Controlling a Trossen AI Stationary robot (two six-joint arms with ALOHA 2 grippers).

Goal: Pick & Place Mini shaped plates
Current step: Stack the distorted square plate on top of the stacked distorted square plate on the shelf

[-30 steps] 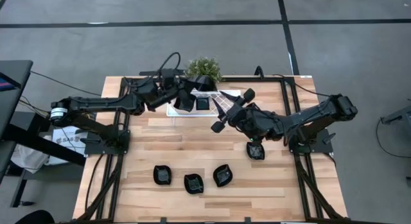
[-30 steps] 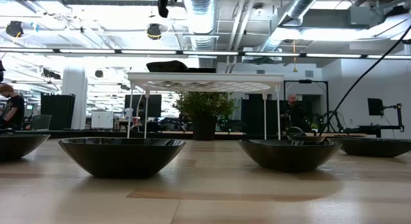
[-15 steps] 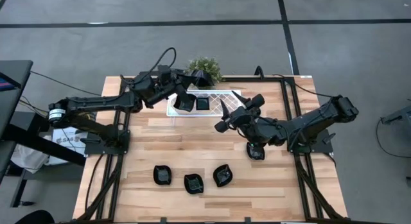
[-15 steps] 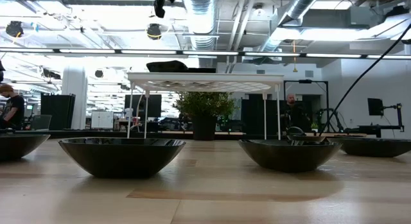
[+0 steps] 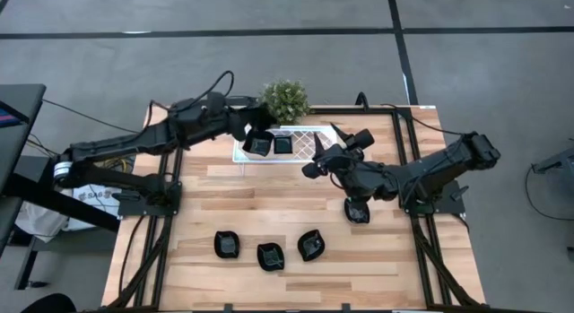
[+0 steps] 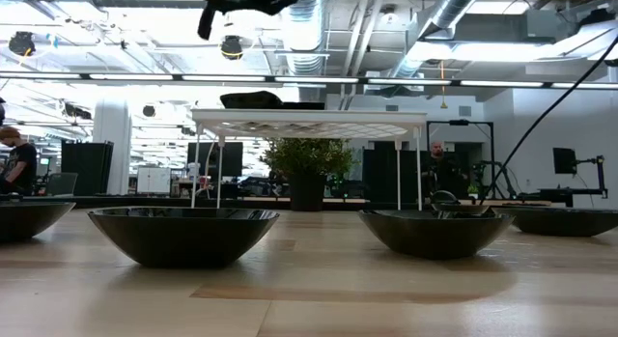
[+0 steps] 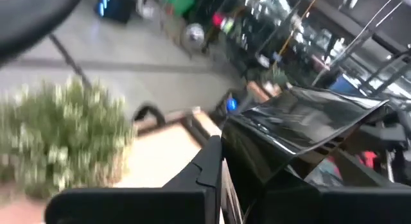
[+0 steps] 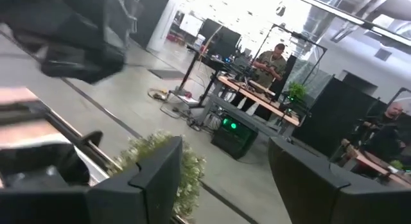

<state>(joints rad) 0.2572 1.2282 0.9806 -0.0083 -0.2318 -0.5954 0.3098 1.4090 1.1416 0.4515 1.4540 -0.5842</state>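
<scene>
My left gripper (image 5: 256,134) is shut on a glossy black mini plate (image 5: 257,144) and holds it over the left end of the white lattice tray (image 5: 309,134). Two other plates lie in that tray. My right gripper (image 5: 336,144) hangs open and holds nothing, just past the tray's right end; in its own wrist view the gap (image 8: 225,179) is bare. More plates rest on the wood: three in a near row (image 5: 227,245), (image 5: 271,256), (image 5: 311,245), and one (image 5: 357,210) under the right arm. My left gripper pinches the plate by its rim (image 7: 239,153) between its two fingers; one finger (image 7: 207,167) lies against that edge. The fingers come from the table's left, close to level. The plate (image 7: 302,131) sits tilted in the hold, lifted above the tray.
A small green potted plant (image 5: 285,98) stands at the far edge just behind the tray. The tray stands on thin legs (image 6: 398,173) above the table. In the low view, people sit at desks in the room beyond. Bare wood lies between the tray and the near row.
My left arm has swung toward the table's far edge and its gripper has tipped up toward level, still holding the plate over the tray's left end. My right gripper has turned about at the wrist while moving a little to the right.
</scene>
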